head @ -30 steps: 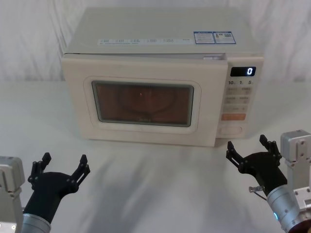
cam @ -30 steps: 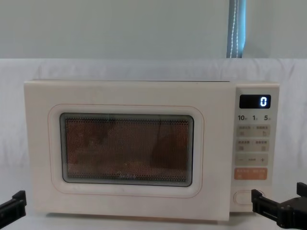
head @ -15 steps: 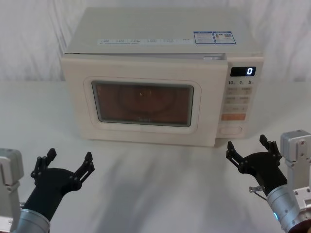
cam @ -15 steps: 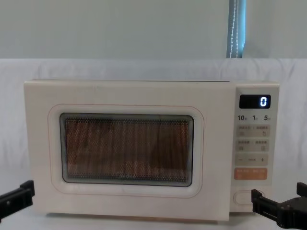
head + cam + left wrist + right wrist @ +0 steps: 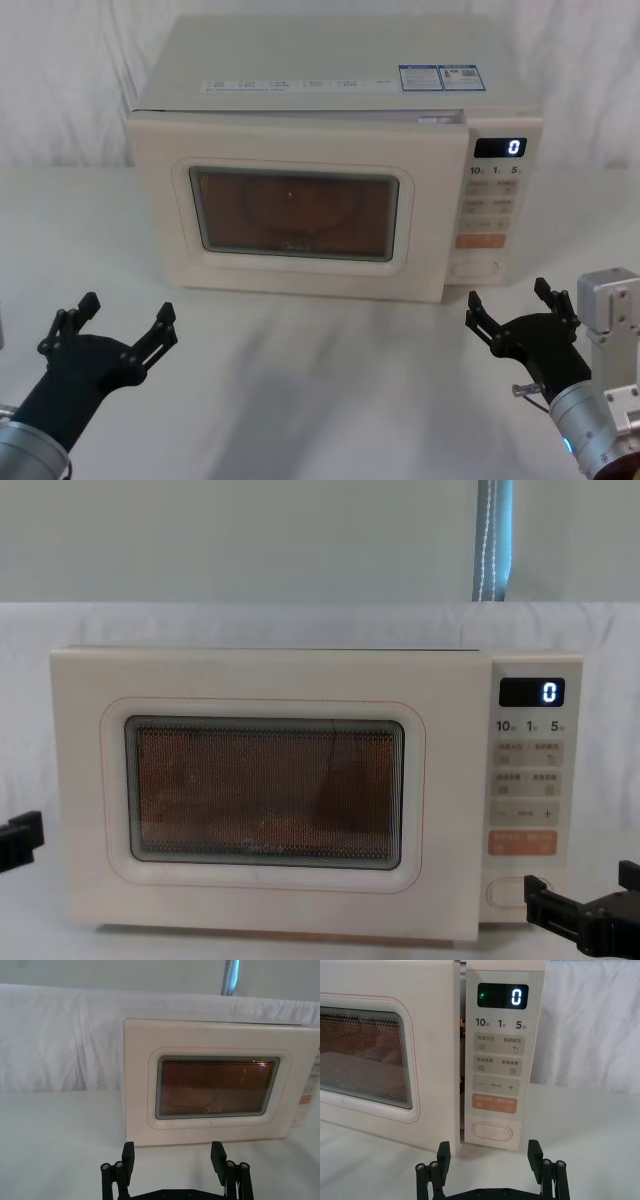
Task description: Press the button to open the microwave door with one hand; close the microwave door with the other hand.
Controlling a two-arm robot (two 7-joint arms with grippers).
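The cream microwave stands at the table's back, and its door [image 5: 295, 215] with the dark window sits slightly ajar at the edge beside the control panel. The gap shows next to the door [image 5: 385, 1055] in the right wrist view. The wide cream button [image 5: 474, 268] is the lowest key of the panel. My right gripper [image 5: 522, 307] hovers open just in front of and below the button [image 5: 492, 1133], not touching it. My left gripper [image 5: 108, 325] is open above the table, well short of the door's left half [image 5: 215, 1085]. Both hold nothing.
The microwave's display [image 5: 502, 996] reads 0, with an orange key [image 5: 494, 1104] just above the button. A white cloth covers the table [image 5: 320, 380] and the wall behind. Free room lies between the two grippers in front of the microwave.
My left gripper has shifted to the left and risen a little, staying open. The right gripper and the door have not moved.
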